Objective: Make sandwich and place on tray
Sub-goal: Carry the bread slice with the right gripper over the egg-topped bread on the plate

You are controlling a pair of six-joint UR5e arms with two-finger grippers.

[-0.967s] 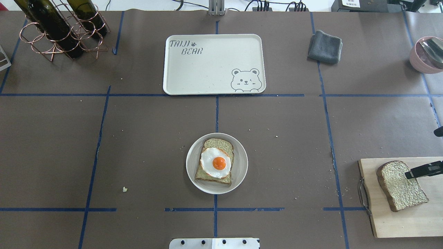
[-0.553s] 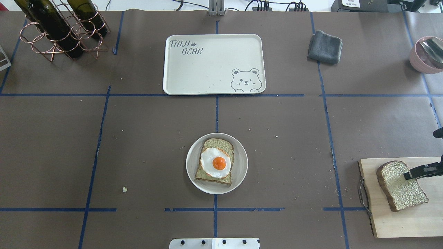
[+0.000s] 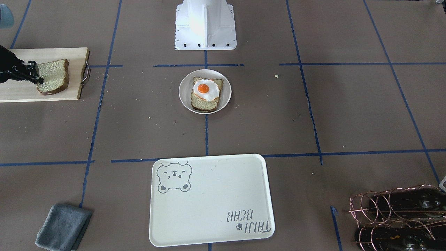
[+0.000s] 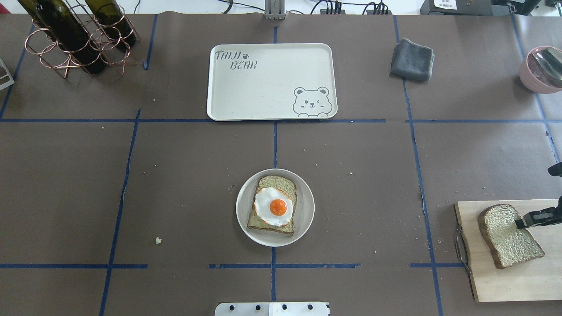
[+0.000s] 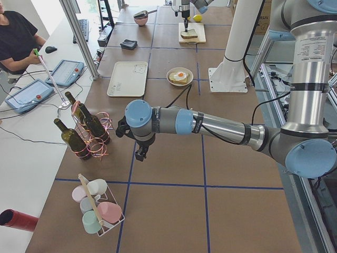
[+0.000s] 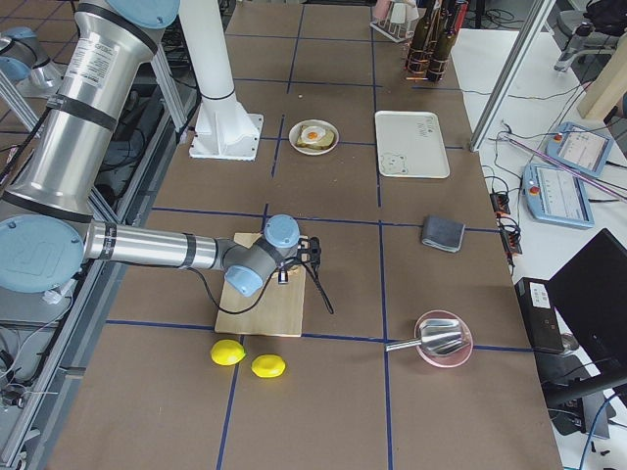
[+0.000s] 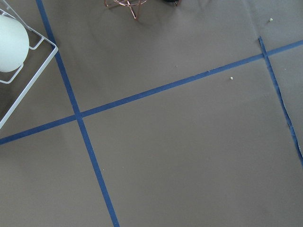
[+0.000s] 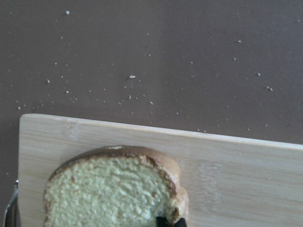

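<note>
A bread slice (image 4: 281, 182) topped with a fried egg (image 4: 273, 206) lies on a round white plate (image 4: 307, 219) at the table's middle. The second bread slice (image 4: 505, 241) lies on a wooden cutting board (image 4: 505, 281) at the right edge. My right gripper (image 4: 520, 223) has its fingertips at that slice's right crust edge; in the right wrist view (image 8: 171, 222) they sit close together either side of the crust. The cream tray (image 4: 263, 87) with the bear drawing is bare at the far middle. My left gripper (image 5: 138, 155) hovers over the table's left end; I cannot tell its state.
A grey cloth (image 4: 412, 59) lies right of the tray. A pink bowl with a spoon (image 4: 542, 70) sits at the far right. A copper rack with wine bottles (image 4: 74, 39) stands far left. Two lemons (image 6: 227, 352) lie beyond the board. A cup rack (image 5: 97, 205) is near the left arm.
The right gripper's tip has shifted slightly on the bread slice's edge, and the slice has turned a touch. Nothing else has moved.
</note>
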